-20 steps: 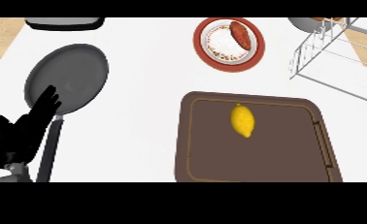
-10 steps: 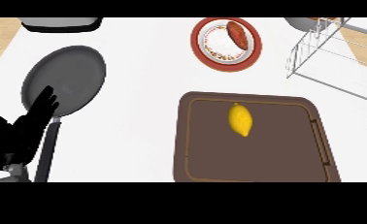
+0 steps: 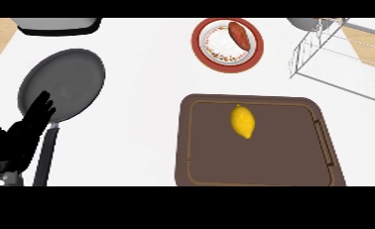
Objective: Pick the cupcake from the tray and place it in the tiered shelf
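One brown tray (image 3: 219, 173) on the white tabletop (image 3: 147, 74) carries one yellow lemon-shaped item (image 3: 243, 121); no cupcake visible. One wire tiered shelf (image 3: 330, 57) upper right. One plate (image 3: 253, 54), one frying pan (image 3: 62, 84). Left hand (image 3: 29, 129) open, fingers straight, at left edge.

You are looking down at a kitchen. On the white table (image 3: 147, 74) lie a dark grey round frying pan (image 3: 62, 84) with a black handle, a red-rimmed round plate (image 3: 227, 44) carrying food, and a brown rectangular tray (image 3: 293, 148) with a yellow lemon (image 3: 243, 121) on it. A thin-wired metal shelf (image 3: 330, 54) stands at the far right, and a grey pot (image 3: 55, 25) at the far left edge.
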Tool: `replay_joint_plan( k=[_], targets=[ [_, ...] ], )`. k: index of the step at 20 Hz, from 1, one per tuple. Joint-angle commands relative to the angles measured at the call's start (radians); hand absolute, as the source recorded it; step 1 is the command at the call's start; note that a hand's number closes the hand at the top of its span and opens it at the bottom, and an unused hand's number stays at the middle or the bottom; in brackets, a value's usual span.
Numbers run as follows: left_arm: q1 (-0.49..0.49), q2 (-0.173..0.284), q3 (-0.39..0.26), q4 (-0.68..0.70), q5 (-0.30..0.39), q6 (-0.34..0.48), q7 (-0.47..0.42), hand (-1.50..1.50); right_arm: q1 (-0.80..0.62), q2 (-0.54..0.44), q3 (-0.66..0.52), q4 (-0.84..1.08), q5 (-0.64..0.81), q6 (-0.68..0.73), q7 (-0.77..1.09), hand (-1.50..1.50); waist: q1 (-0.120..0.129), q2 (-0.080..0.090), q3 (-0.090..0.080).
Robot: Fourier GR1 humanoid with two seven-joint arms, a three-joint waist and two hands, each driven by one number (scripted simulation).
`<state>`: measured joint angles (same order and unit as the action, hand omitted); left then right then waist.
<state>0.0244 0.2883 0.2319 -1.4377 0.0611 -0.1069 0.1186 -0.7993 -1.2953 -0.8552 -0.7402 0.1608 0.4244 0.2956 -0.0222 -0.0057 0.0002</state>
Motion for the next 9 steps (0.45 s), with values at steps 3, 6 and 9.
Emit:
replay_joint_plan(
  k=[3, 6, 9],
  targets=[
    [0.061, 0.009, 0.024, -0.015, 0.010, -0.017, -0.033, 0.00, 0.207, -0.225, -0.183, 0.184, -0.032, 0.208, -0.083, -1.50, -0.027, -0.004, 0.004],
    [0.044, 0.002, 0.042, -0.008, 0.010, 0.014, -0.022, 0.00, 0.274, -0.323, -0.268, 0.276, -0.040, 0.308, -0.124, -1.50, -0.050, -0.008, 0.005],
    [0.029, 0.002, 0.022, 0.007, -0.001, 0.002, -0.008, 0.00, 0.352, -0.394, -0.333, 0.359, -0.013, 0.335, -0.186, -1.50, -0.047, -0.006, 0.005]
  ],
)
